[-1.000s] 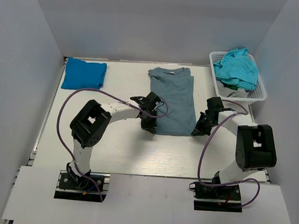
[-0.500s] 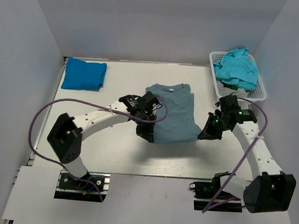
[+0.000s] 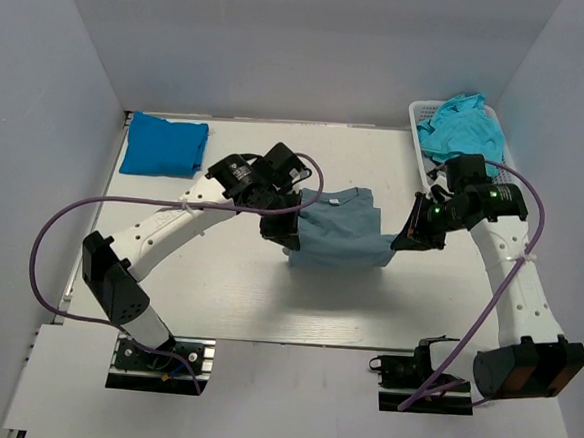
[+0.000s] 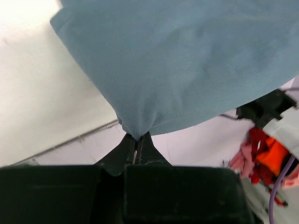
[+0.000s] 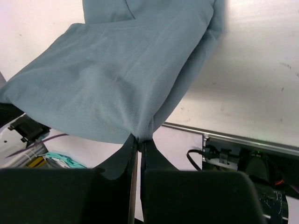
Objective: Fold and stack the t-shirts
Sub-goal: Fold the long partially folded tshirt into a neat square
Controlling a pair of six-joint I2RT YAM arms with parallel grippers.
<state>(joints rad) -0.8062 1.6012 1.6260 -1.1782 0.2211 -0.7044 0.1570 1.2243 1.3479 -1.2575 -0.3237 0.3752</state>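
Folding is in hand: your left claw [image 3: 285, 237] and right claw [image 3: 401, 241] each clench a hem corner of the grey-blue shirt [image 3: 341, 231], held above the bench [image 3: 227, 290]. Next, carry hem to collar.

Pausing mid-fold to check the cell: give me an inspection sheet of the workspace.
Surface: white table, no spills seen.
Job's things: grey-blue shirt lifted by its near corners; bright blue shirt folded, far left; turquoise shirts heaped in basket, far right.
Clutter: nothing seen.
Grippers: left gripper and right gripper, fingers shut on the grey-blue shirt.
Cables: purple cables loop loosely along both arms.
Surroundings: plain grey walls on three sides.
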